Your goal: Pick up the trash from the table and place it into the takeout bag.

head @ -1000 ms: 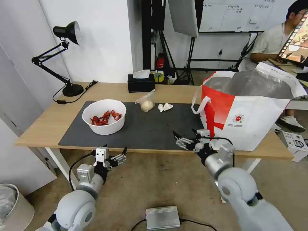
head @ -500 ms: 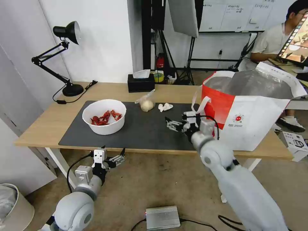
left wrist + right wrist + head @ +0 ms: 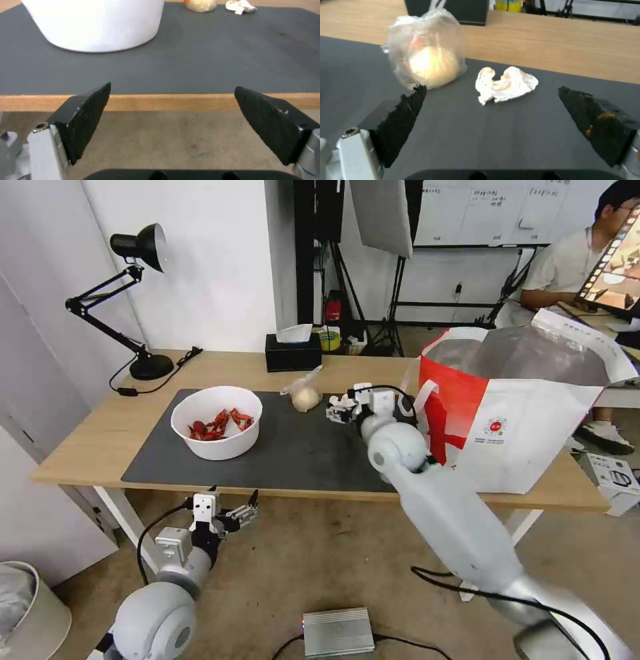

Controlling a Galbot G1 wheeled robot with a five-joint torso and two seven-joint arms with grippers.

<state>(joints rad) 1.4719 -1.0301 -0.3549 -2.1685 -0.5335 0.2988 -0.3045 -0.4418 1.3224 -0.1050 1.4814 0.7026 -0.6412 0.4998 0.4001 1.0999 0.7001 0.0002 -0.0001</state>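
Note:
On the table (image 3: 100, 433), a white bowl (image 3: 217, 421) of red shells stands on the left of the dark mat (image 3: 300, 453). A knotted clear bag (image 3: 305, 395) with a pale lump sits at the mat's far edge. My right gripper (image 3: 337, 410) hovers open just short of the crumpled white tissue (image 3: 505, 85), which lies between its spread fingers with the knotted bag (image 3: 426, 62) beside it. The takeout bag (image 3: 533, 413) stands open at the table's right end. In front of the table's front edge my left gripper (image 3: 245, 508) is open, facing the bowl (image 3: 93, 25).
A black desk lamp (image 3: 137, 300) with its cord stands at the table's back left. A black tissue box (image 3: 293, 353) sits at the back edge behind the mat. On the floor lie a silver box (image 3: 338, 632) and a white bin (image 3: 27, 607).
My right arm has reached forward and left from the table's front edge across the mat to the tissue. The left gripper has stayed almost still in front of the table edge.

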